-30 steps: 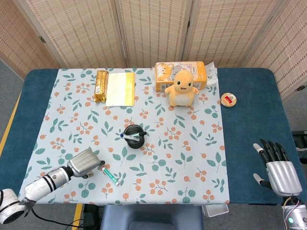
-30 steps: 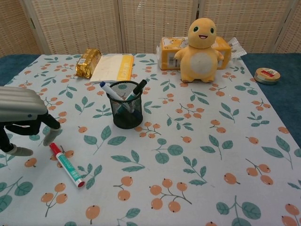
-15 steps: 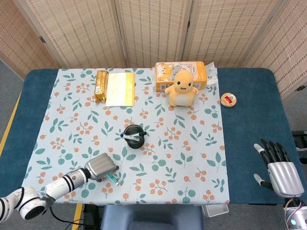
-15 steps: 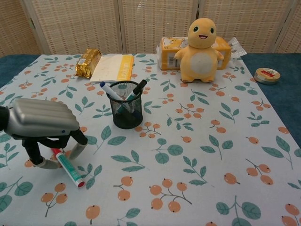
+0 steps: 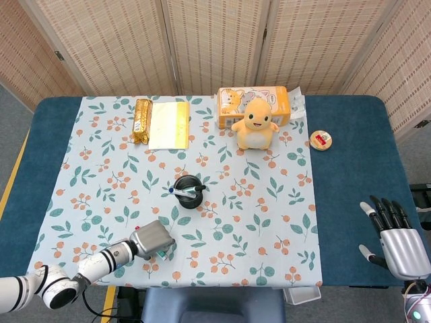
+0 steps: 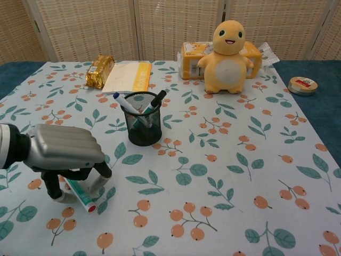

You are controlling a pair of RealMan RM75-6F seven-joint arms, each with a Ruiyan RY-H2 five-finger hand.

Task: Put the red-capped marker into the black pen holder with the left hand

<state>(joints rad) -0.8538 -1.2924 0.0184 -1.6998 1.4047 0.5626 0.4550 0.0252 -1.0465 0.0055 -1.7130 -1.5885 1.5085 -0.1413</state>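
The red-capped marker (image 6: 81, 194) lies flat on the leaf-print cloth at the front left. Its green-and-white barrel shows, and its capped end peeks out from under my left hand (image 6: 65, 156). That hand arches over the marker with fingertips (image 6: 100, 180) down on either side and a wide gap around the barrel. In the head view the left hand (image 5: 153, 239) covers nearly all of the marker (image 5: 161, 254). The black mesh pen holder (image 6: 142, 127) stands upright behind and to the right, with pens in it. My right hand (image 5: 397, 241) hangs empty, fingers spread, over the table's right end.
A yellow plush toy (image 6: 228, 49) and an orange box (image 6: 198, 52) stand at the back. A yellow notebook (image 6: 128, 77) and a gold packet (image 6: 99, 70) lie at the back left. A round tin (image 6: 302, 85) sits on the blue table at the right.
My left hand has slid right and forward from beside the marker to directly over it, fingers coming down on both sides. The marker has not moved. The right hand has risen slightly.
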